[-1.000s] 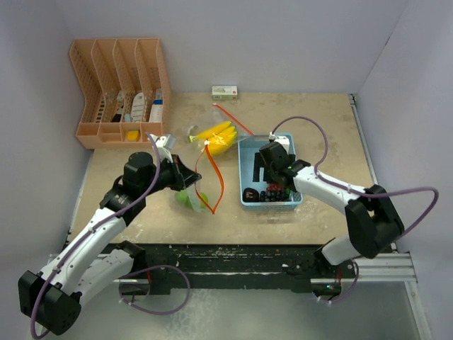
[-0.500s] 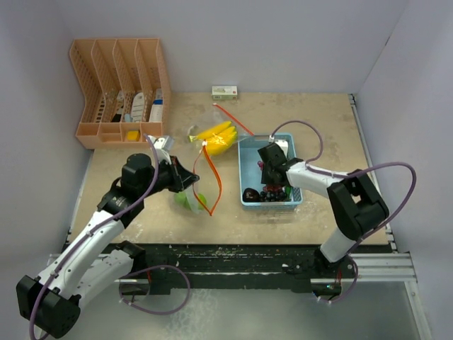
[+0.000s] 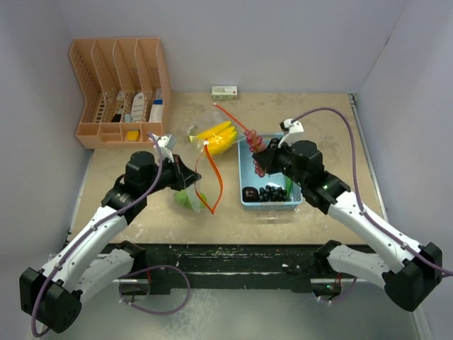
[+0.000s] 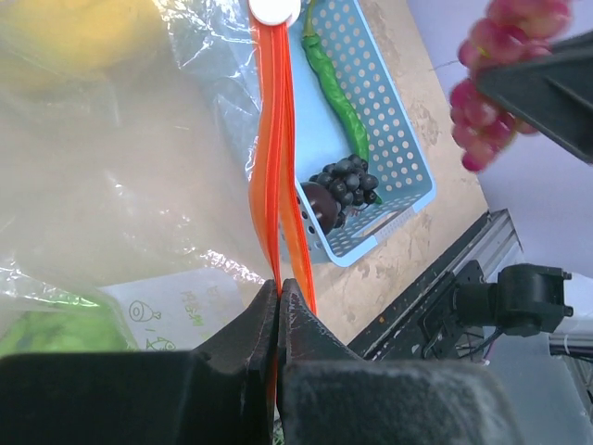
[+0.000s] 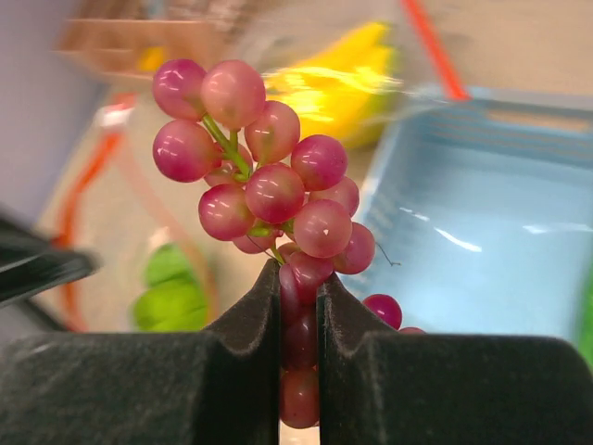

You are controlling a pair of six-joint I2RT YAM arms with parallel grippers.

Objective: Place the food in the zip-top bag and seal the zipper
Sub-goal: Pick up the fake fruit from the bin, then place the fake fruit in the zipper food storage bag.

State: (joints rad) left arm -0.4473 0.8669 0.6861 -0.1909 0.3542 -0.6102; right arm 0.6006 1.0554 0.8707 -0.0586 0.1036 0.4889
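**A:** Left gripper?

**B:** Jaws pressed together on the orange zipper strip of the zip-top bag. One bag of two. Its mouth gapes in the top view.

**A:** Right gripper?

**B:** Closed down to a thin gap on the stem of one cluster of red berries. The cluster is held in the air over the left part of the basket, near the bag mouth.

**A:** Count inside the bag?

**B:** One yellow banana bunch in the other bag, behind this one. Green fruits in this one, two I think, but they are blurred in the right wrist view.

**A:** Basket?

**B:** One light-blue basket on the table, just right of the bag. It holds one long green chili pepper and one bunch of dark grapes. One dark round piece touches the grapes.

**A:** Anything else?

**B:** One orange file rack at far left. One small box against the back wall.
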